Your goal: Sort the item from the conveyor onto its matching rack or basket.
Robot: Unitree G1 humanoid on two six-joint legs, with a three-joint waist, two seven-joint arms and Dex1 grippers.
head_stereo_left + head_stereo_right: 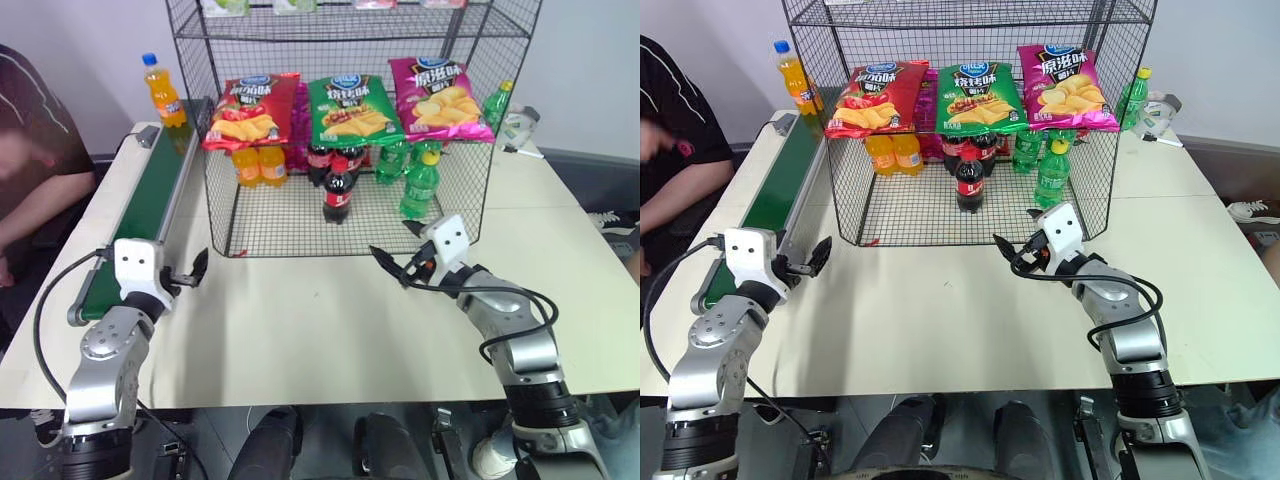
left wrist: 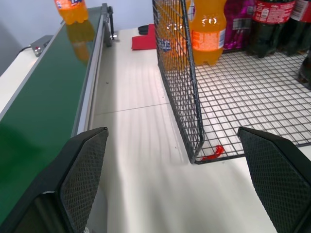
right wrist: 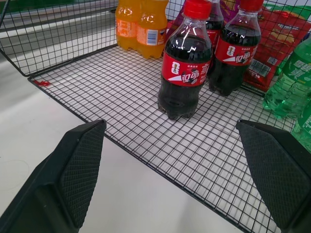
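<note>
Left hand (image 1: 190,272) wide open, empty, hovering over desk (image 1: 330,330) just right of the conveyor's (image 1: 150,195) near end. Right hand (image 1: 395,262) also spread wide, empty, at rack's (image 1: 350,215) near edge, facing cola bottle (image 1: 338,190). Orange soda bottle (image 1: 162,90) upright at conveyor's far end, left of rack.

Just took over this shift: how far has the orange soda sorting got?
Done: two orange sodas already stand in the rack. In hand: nothing; the left pincer and right pincer are open over the table. Left: the orange soda bottle still stands at the conveyor's far end, ungrasped.
</note>
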